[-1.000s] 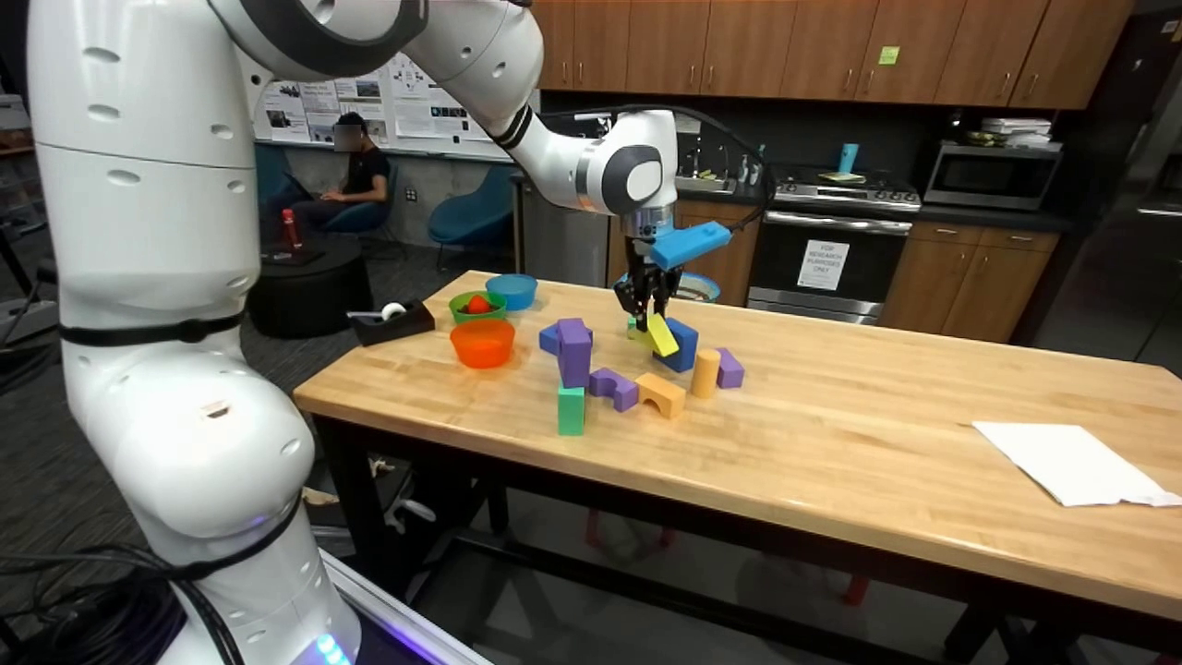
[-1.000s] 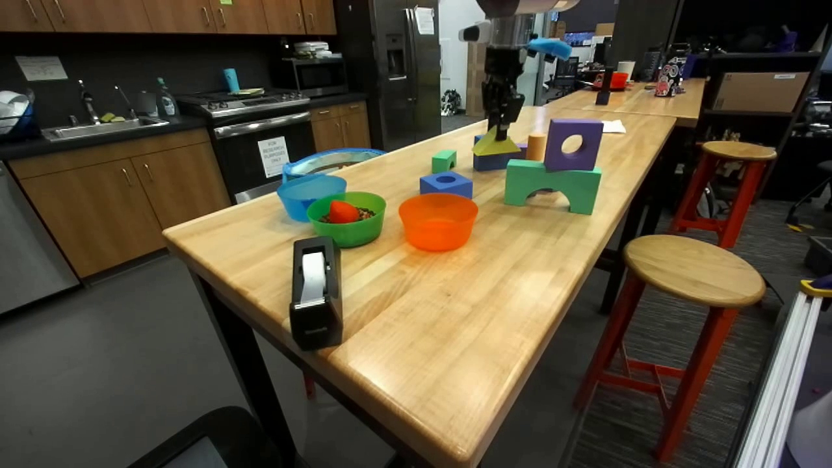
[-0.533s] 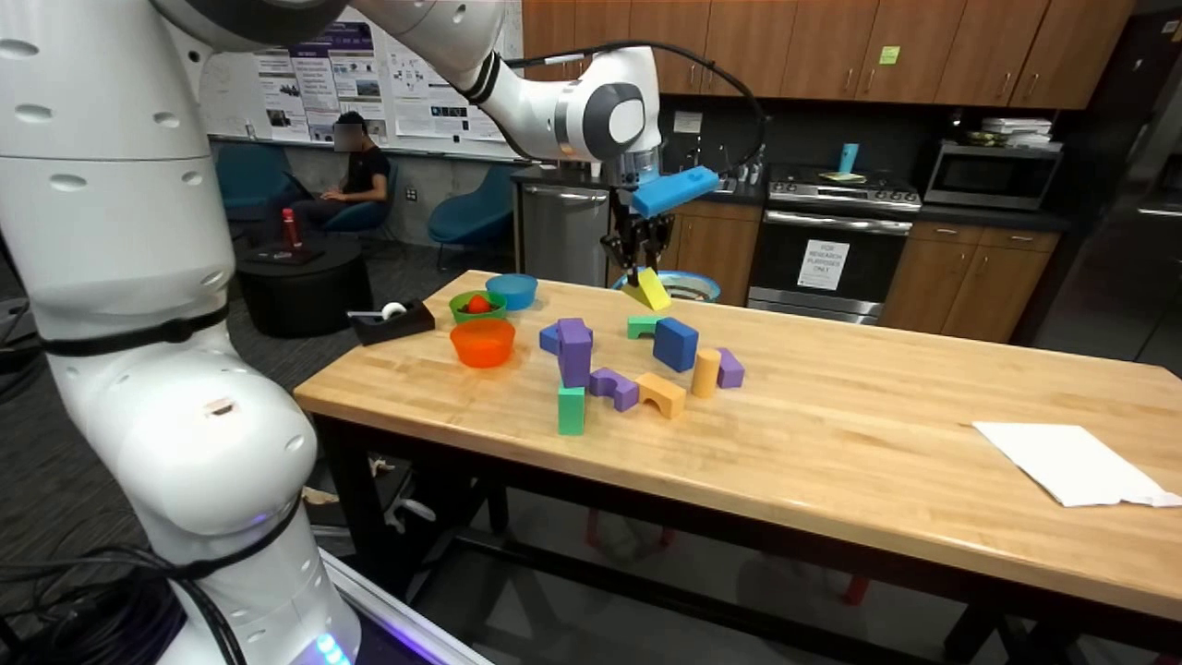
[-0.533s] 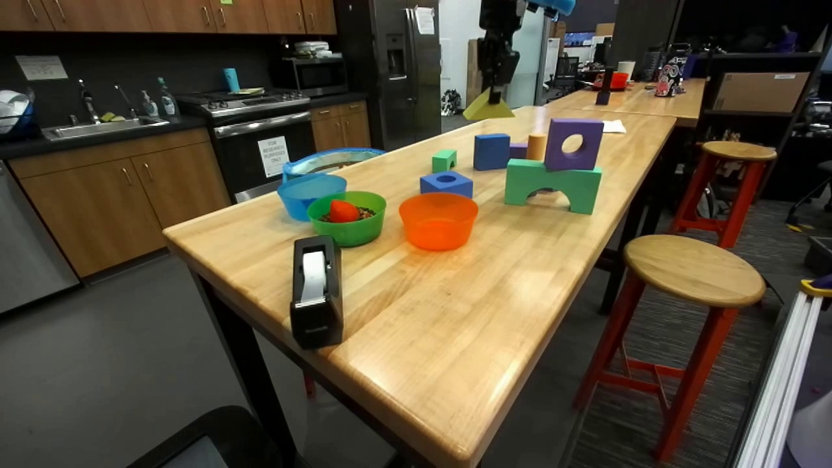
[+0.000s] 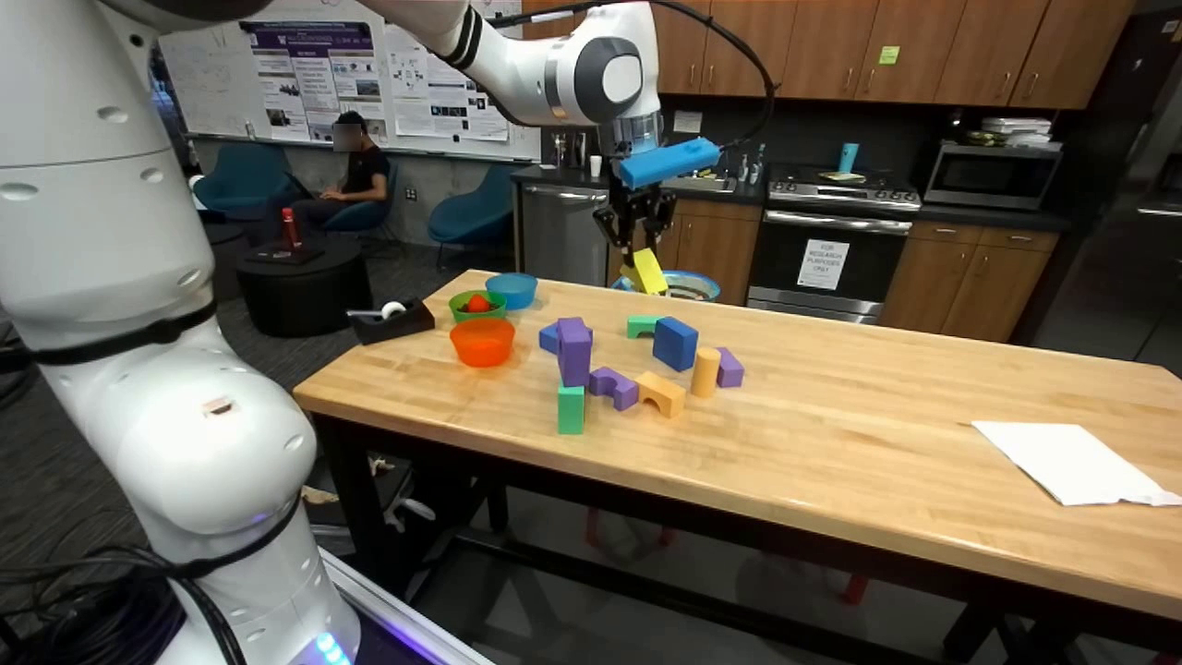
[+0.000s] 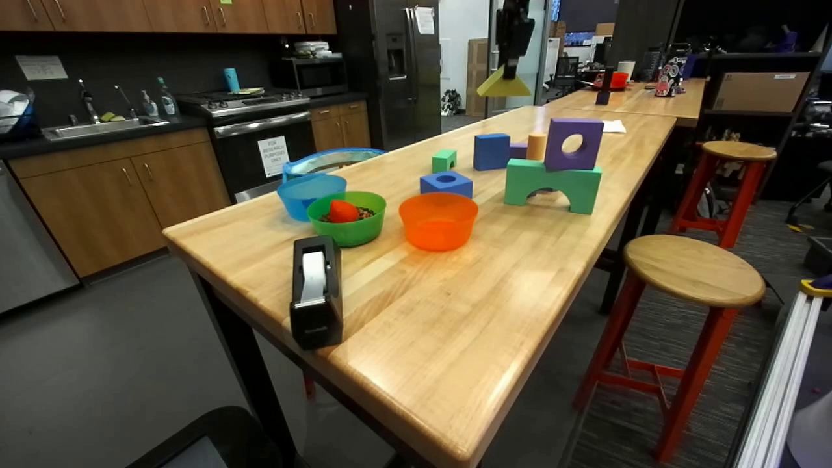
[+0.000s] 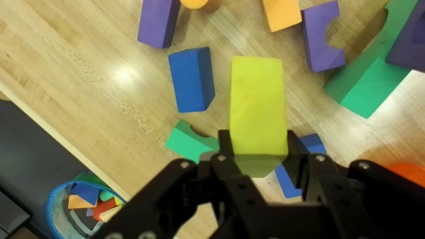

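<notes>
I see the hand (image 7: pixel 259 142) pinching a yellow block (image 7: pixel 258 103), its fingers (image 7: pixel 226 143) squeezed in snug on both sides, up over the counter (image 7: pixel 96 53). The wrist view shows the block long like a brick, but an exterior view shows its slanting sides (image 6: pixel 492 87). Only the wrist view clearly shows colored blocks (image 7: pixel 86 193) in the blue-rimmed tub (image 7: pixel 50 212). Only the exterior views show the green bowl (image 6: pixel 357 231), with something red (image 6: pixel 343 212) and brown bits (image 6: pixel 366 212) inside.

Brown cabinets (image 6: pixel 91 208), apparently dark shelving (image 6: pixel 760 60)
</notes>
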Controlling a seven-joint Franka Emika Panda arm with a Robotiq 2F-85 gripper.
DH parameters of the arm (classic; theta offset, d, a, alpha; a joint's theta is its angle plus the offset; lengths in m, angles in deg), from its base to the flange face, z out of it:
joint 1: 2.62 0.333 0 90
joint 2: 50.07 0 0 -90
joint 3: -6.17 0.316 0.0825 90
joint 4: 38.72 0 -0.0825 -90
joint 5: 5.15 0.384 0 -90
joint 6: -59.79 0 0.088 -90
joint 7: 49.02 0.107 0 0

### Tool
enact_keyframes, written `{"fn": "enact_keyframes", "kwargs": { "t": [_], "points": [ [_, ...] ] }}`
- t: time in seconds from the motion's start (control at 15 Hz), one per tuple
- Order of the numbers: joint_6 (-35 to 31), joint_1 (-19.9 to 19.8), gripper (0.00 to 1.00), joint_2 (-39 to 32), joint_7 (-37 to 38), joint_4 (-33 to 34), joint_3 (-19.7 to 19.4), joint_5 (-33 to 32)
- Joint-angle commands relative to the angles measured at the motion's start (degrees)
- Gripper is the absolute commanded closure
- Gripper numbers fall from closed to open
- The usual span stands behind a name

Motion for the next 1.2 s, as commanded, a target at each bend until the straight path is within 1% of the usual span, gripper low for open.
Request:
{"fn": "enact_keyframes", "kwargs": {
  "t": [0.0,0.6,0.73,1.13],
  "points": [
    [2.7,-0.3,0.85,4.4,2.4,-3.3,-1.1,-1.3],
    [2.4,-1.6,0.85,12.1,0.5,-14.1,-5.1,-1.2],
    [1.8,-1.6,0.85,14.1,1.6,-16.6,-5.3,-2.3],
    [3.3,-1.3,0.85,18.6,5.2,-18.7,-5.3,-2.9]
  ]
}}
